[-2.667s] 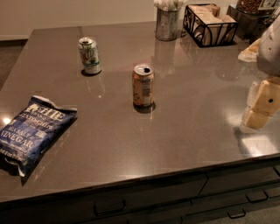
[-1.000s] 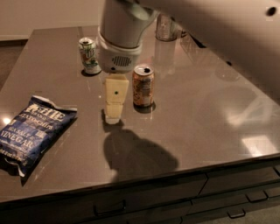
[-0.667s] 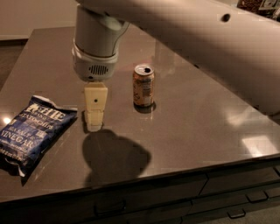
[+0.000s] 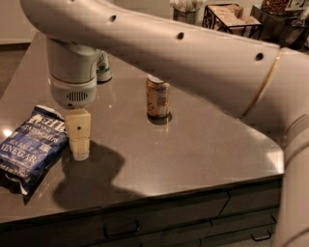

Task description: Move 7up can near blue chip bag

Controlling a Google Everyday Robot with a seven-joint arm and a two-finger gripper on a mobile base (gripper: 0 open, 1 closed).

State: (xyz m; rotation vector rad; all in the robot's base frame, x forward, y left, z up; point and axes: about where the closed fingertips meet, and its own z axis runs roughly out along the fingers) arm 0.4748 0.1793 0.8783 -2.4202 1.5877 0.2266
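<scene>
The 7up can (image 4: 103, 67), white and green, stands at the table's back left, mostly hidden behind my wrist. The blue chip bag (image 4: 29, 144) lies flat at the front left, its "VINEGAR" lettering showing. My gripper (image 4: 80, 150) hangs from the big white arm that crosses the top of the view. It points down over the table just right of the bag and well in front of the can. Nothing shows in it.
An orange-tan can (image 4: 158, 97) stands mid-table, right of my gripper. A wire basket (image 4: 231, 18) and a container (image 4: 185, 10) stand at the back. The grey table (image 4: 203, 144) ends in drawers along the front edge.
My arm has swung in from the right across the table, past the orange-tan can, and my gripper now hangs beside the chip bag. The cans and the bag have not moved.
</scene>
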